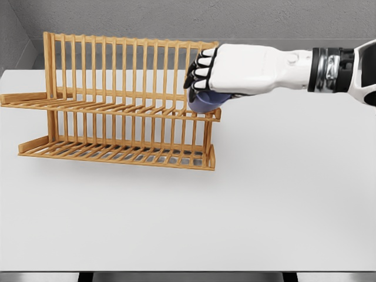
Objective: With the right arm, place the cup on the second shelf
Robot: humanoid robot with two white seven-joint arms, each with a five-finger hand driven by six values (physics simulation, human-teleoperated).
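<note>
Right hand [202,73] comes in from the right edge w/ arm held level, fingers [203,61] curled down over a blue cup [207,102]; only the cup's lower part shows under the palm. Cup sits at the right end of the wooden rack's [117,111] upper shelf [111,107], its base at or just over the slats; can't tell if it's actually resting there. Hand looks closed on the cup, grip from above. Rack has two slatted tiers plus a tall back row of upright bars; the fingertips are right beside those bars at the top rail's right end, so little room behind the hand. Lower shelf [117,154] juts fwd toward the camera, bare. Upper shelf left of the cup is open along its length. White table [264,200] is wide and free to the right of the rack and in front, near edge at the bottom of the view. Grey wall [176,17] runs behind the rack. Left arm not seen.
</note>
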